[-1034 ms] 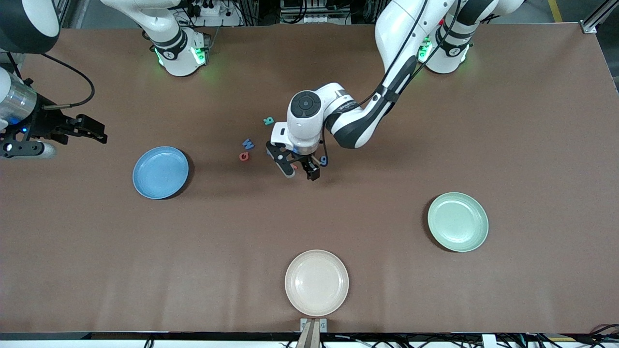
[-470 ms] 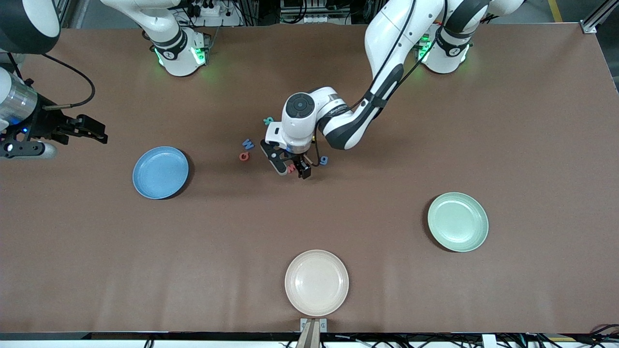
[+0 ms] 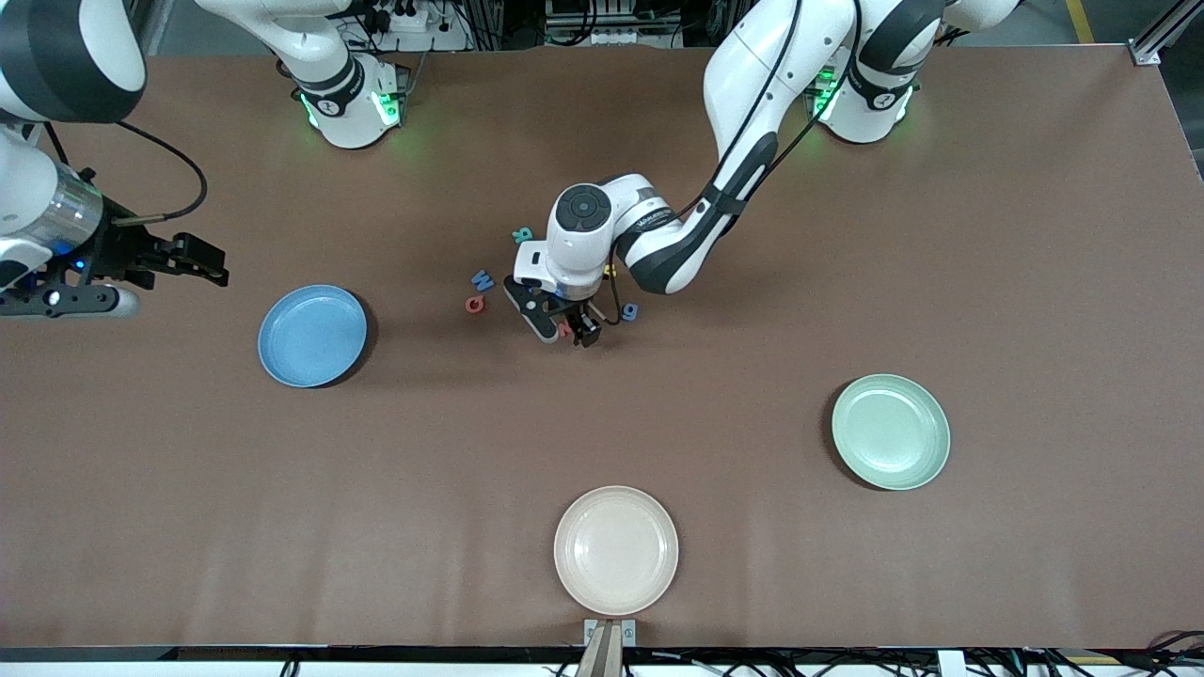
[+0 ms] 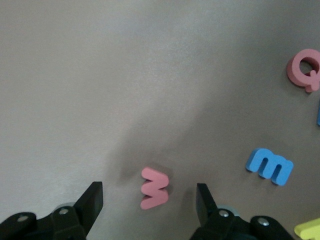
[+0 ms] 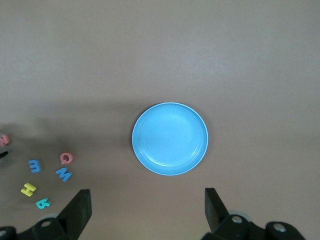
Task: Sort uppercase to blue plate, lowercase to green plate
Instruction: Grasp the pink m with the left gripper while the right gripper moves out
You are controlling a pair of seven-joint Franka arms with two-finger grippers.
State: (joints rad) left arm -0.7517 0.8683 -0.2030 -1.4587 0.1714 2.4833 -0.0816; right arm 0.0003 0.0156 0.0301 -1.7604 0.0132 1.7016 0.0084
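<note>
The left tool (image 3: 564, 331) is low over the middle of the counter (image 3: 847, 235), and its two fingers (image 4: 90, 202) stand on either side of the small red w (image 4: 154, 187). The fingers are apart and do not touch the letter; the red w lies flat on the counter between them.

Close to it is a small blue letter (image 4: 269, 165) of rounded shape; I cannot tell surely which letter it is. The red Q (image 3: 476, 304) and the blue W (image 3: 483, 279) lie together on the counter, toward the right arm's end from the left tool. The teal R (image 3: 522, 235) lies farther from the front camera than those two. A blue g (image 3: 629, 311) lies just beside the left tool, toward the left arm's end. A yellow letter (image 5: 28, 189) shows in the right wrist view, near the teal one.

The blue plate (image 3: 312, 336) is toward the right arm's end of the counter, and nothing lies in it. The green plate (image 3: 890, 432) is toward the left arm's end, also with no letter in it. A cream plate (image 3: 615, 550) sits nearest to the front camera.

The right tool (image 3: 202, 262) is starting to move in the air toward the blue plate, at the right arm's end, with its fingers (image 5: 77, 210) wide apart and holding nothing.
</note>
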